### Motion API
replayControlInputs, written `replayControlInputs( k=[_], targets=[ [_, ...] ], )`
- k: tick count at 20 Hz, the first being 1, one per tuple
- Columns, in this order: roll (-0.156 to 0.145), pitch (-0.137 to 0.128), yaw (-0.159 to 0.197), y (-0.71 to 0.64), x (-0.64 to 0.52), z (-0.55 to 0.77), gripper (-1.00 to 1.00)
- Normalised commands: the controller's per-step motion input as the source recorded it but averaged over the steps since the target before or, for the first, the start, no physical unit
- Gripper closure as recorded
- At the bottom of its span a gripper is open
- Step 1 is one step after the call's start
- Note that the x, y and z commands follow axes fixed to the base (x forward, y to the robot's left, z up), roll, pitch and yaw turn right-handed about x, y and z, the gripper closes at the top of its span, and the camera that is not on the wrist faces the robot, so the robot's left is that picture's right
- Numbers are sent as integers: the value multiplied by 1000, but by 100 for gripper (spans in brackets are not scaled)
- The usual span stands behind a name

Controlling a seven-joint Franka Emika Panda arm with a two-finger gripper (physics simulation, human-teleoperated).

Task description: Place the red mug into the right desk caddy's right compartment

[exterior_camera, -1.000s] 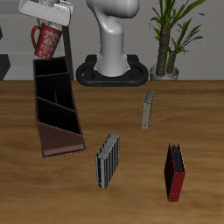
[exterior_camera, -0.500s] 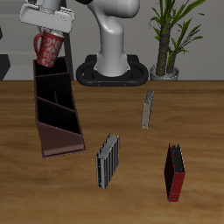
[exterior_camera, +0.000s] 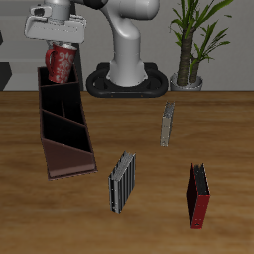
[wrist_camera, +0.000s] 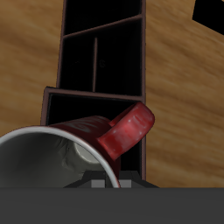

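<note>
My gripper (exterior_camera: 60,44) is shut on the rim of the red mug (exterior_camera: 62,63), which hangs upright over the far end of the right desk caddy (exterior_camera: 63,124), a long dark maroon tray running toward the table's front edge. The mug's base sits just above the small squarish end cell, the right compartment (exterior_camera: 55,81). In the wrist view the mug (wrist_camera: 83,140) fills the foreground, with its pale inside and loop handle (wrist_camera: 127,129) showing. Beneath it lie the caddy's dark cells (wrist_camera: 101,61). My fingertips are hidden there.
A grey ribbed slab (exterior_camera: 121,182) stands near the caddy's front end. A small red-and-black holder (exterior_camera: 198,194) is near the front edge, and a thin grey upright piece (exterior_camera: 167,124) is mid-table. A potted plant (exterior_camera: 191,45) stands at the back beside the robot base (exterior_camera: 129,79).
The gripper has carried the mug down and a little sideways, from beyond the caddy's far end to over the end cell. The mug has turned from tilted to nearly upright.
</note>
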Motion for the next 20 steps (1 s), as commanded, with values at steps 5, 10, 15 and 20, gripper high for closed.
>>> replayControlInputs(
  k=[5,10,15,20],
  targets=[
    [-23,13,60,-48,-110,-90,100],
    [-25,8,37,-51,-95,-100,100],
    [8,34,40,59,-19,-204,100],
    [-9,45,39,-59,102,-239,100]
  ],
)
